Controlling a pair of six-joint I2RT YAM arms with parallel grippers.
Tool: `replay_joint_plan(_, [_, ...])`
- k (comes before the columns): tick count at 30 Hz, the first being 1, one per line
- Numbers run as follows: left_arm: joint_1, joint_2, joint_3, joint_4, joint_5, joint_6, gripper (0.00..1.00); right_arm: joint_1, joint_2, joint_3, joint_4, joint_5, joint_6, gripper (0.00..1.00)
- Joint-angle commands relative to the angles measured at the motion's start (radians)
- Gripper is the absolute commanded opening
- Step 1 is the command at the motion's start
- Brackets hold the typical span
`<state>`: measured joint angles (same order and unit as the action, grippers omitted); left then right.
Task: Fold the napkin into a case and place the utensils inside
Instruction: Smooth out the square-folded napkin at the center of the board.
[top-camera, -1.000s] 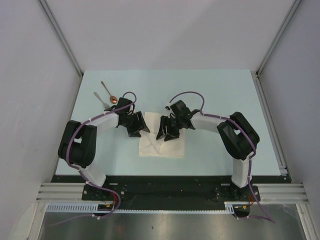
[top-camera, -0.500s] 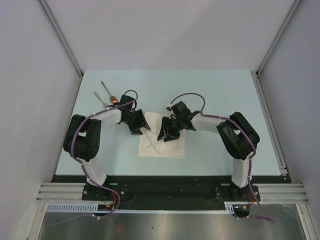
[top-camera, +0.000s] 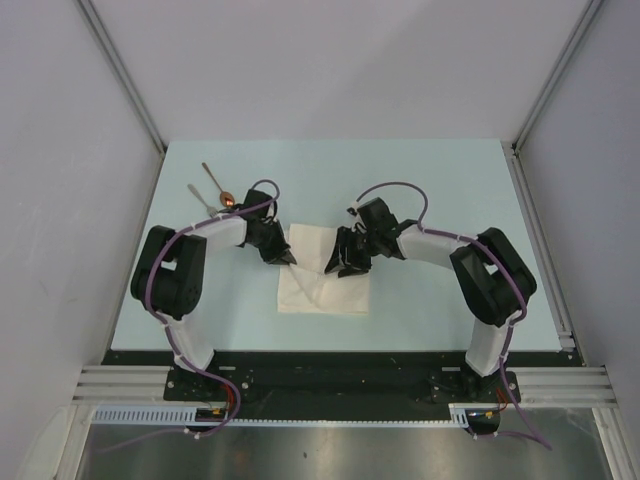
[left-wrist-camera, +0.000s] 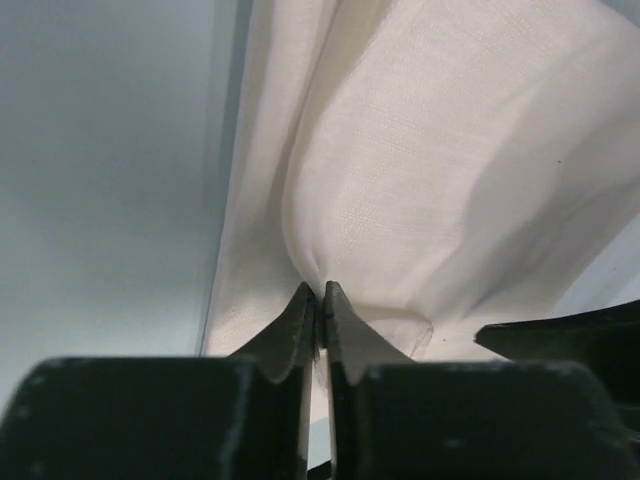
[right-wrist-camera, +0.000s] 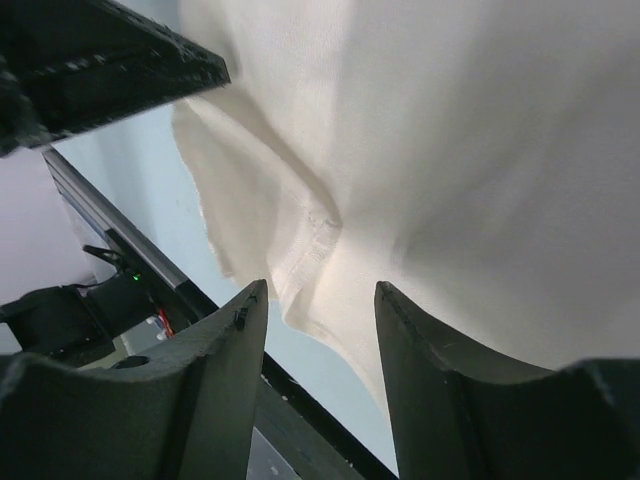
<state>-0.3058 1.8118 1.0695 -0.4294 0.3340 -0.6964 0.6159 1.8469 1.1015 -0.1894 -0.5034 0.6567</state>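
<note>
The cream-white napkin (top-camera: 318, 285) lies rumpled on the pale blue table (top-camera: 440, 200), between both arms. My left gripper (top-camera: 286, 257) is at its left edge and is shut on a pinched-up fold of the cloth (left-wrist-camera: 320, 288). The napkin (left-wrist-camera: 440, 170) rises in a ridge from that pinch. My right gripper (top-camera: 346, 266) hangs over the napkin's right half with its jaws open. Its fingers (right-wrist-camera: 225, 335) stand just above a hemmed edge of the napkin (right-wrist-camera: 450, 150), gripping nothing. The utensils lie at the back left: a silver fork (top-camera: 200, 198) and a spoon (top-camera: 216, 184) with a copper bowl.
White walls with metal posts close in the table on three sides. A black strip and an aluminium rail (top-camera: 340, 385) run along the near edge, where the arm bases stand. The left gripper's body (right-wrist-camera: 100, 60) shows close by in the right wrist view.
My left gripper has stayed at the napkin's edge and snapped shut on a fold of it. The right gripper has shifted slightly right, still open.
</note>
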Motion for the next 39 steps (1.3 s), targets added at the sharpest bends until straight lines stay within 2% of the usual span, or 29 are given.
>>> replay_joint_plan(1, [0.002,-0.060,-0.026,0.003,-0.026,0.023,0.01,-0.034,-0.090,0.004,0.010,0.009,-0.003,0.52])
replay_joint_plan(13, [0.019,-0.154,-0.082,-0.020,-0.061,0.043,0.00,-0.033,-0.091,0.008,0.021,-0.003,0.011,0.52])
replay_joint_plan(23, [0.043,-0.149,-0.120,-0.005,-0.049,0.055,0.00,-0.024,-0.078,0.015,0.022,-0.011,0.011,0.51])
replay_joint_plan(28, [0.043,-0.118,-0.120,0.004,-0.049,0.061,0.00,0.005,-0.052,0.037,0.028,-0.011,0.004,0.54])
replay_joint_plan(32, [0.046,-0.103,-0.118,0.004,-0.058,0.067,0.07,0.056,0.001,0.061,0.048,-0.026,0.020,0.55])
replay_joint_plan(35, [0.048,-0.101,-0.117,0.006,-0.061,0.071,0.09,0.088,0.029,0.057,0.068,-0.023,0.029,0.60])
replay_joint_plan(39, [0.047,-0.094,-0.120,0.015,-0.055,0.066,0.09,0.105,0.060,0.043,0.120,-0.035,0.055,0.61])
